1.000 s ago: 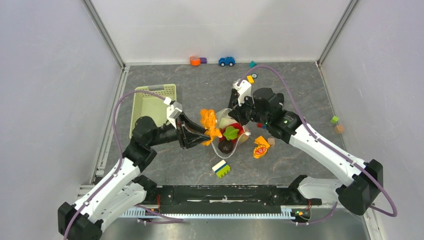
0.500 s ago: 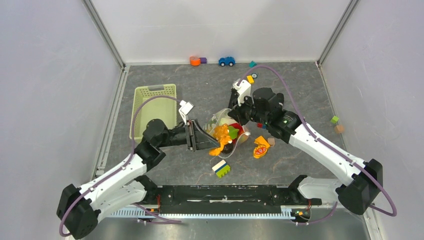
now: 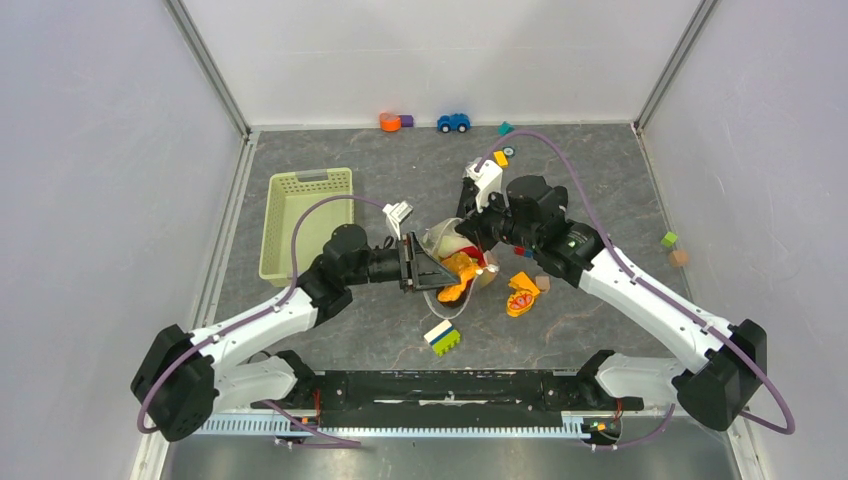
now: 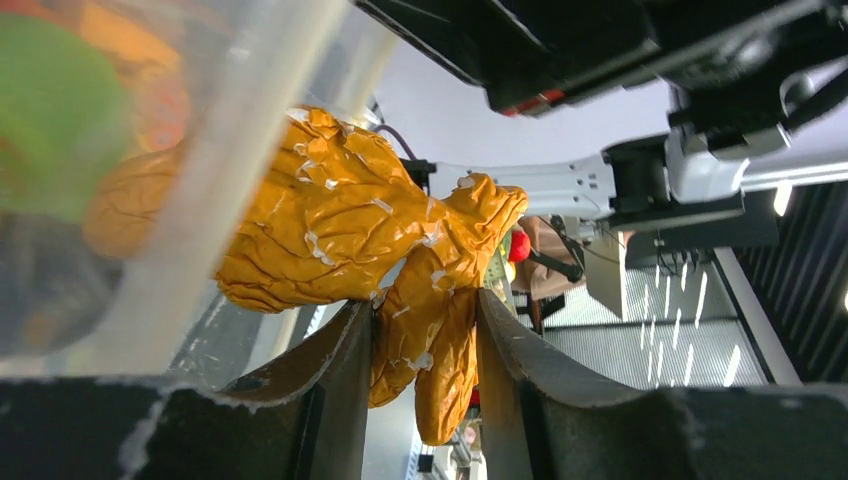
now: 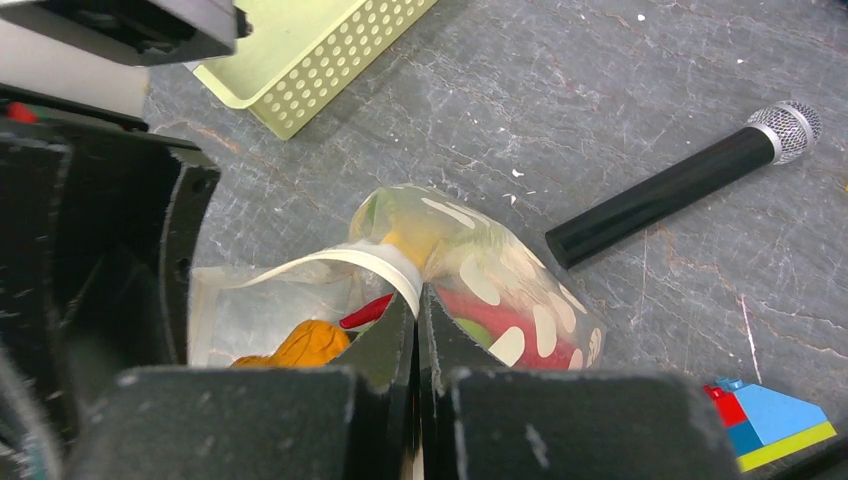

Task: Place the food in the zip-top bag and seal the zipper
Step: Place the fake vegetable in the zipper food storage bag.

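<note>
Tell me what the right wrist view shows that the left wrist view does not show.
Only the right wrist view: the right gripper shut on the rim of the zip-top bag, the green basket, a black microphone and a building block. Only the left wrist view: the left gripper clamped on the orange piece at the bag's mouth. Both: the bag, food inside it, and that orange piece.
</note>
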Robot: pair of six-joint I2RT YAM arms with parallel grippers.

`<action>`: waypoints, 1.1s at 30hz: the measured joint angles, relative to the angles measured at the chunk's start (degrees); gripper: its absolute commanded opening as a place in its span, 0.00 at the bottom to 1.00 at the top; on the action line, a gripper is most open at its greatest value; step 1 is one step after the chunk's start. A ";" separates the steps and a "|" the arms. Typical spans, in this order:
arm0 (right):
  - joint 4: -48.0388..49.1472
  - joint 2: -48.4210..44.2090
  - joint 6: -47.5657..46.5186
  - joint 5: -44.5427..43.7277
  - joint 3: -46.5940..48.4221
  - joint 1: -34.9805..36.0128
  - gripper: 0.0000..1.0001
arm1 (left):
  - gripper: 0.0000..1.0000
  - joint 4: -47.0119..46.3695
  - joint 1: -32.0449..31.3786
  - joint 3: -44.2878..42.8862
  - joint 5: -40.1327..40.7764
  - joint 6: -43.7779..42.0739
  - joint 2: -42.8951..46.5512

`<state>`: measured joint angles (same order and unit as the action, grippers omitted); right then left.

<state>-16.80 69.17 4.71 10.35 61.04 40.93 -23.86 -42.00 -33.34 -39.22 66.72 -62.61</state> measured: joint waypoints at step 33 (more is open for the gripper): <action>0.46 -2.47 0.44 0.83 -1.33 0.00 0.00 | 0.05 25.14 -2.12 -9.18 30.21 1.31 -4.42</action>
<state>-16.34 66.70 5.15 11.18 59.70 40.93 1.28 -44.12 -42.52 -9.02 68.03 -67.02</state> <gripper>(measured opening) 0.010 0.444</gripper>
